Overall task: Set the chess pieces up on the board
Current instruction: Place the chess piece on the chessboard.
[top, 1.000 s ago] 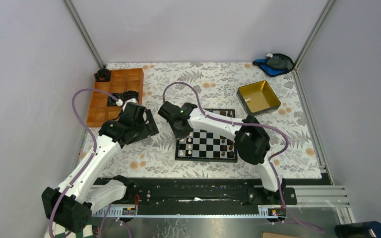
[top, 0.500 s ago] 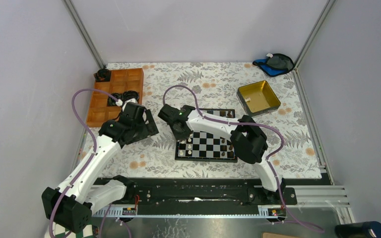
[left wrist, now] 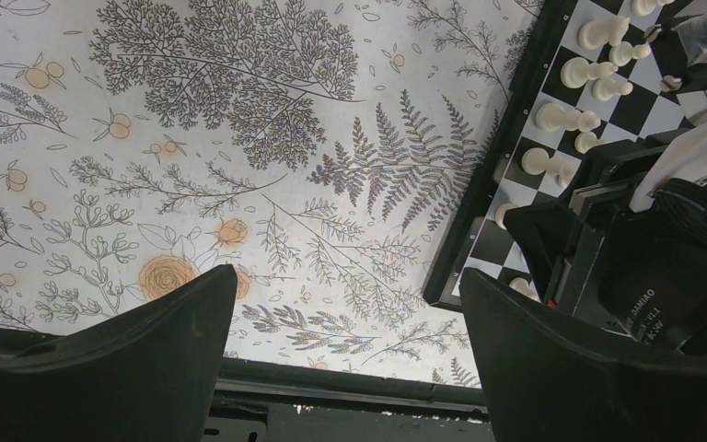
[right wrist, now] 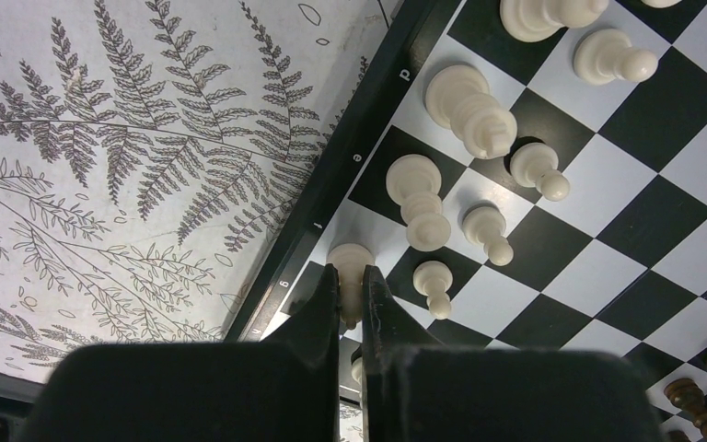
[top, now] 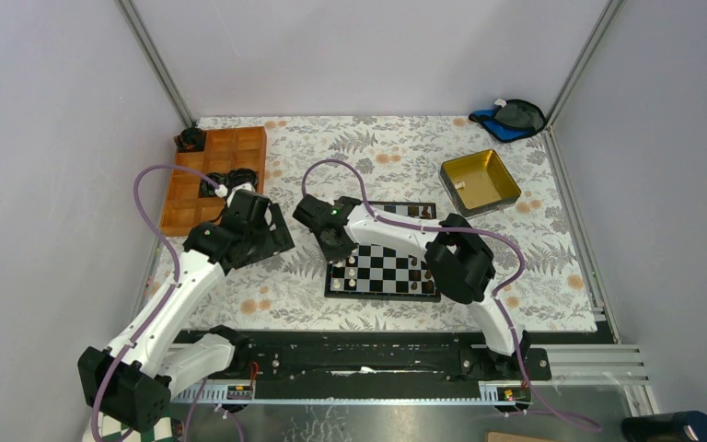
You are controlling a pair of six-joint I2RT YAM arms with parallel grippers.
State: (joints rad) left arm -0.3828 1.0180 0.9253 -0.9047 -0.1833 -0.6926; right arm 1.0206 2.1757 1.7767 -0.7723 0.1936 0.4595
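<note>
Bright even light, perhaps softened foreground

From above, the chess pieces [top: 353, 273] on the board [top: 388, 274] are too small for us to tell their kinds. The right arm [top: 396, 231] hides the board's corner nearest the counter's far left. In the right wrist view, the right gripper [right wrist: 351, 281] covers much of the cream piece [right wrist: 351, 257] it pinches. The picture's edge cuts off the dark pieces [right wrist: 683, 394].

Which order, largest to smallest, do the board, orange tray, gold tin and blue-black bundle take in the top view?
1. board and orange tray: look alike, both partly hidden.
2. gold tin.
3. blue-black bundle.
</note>
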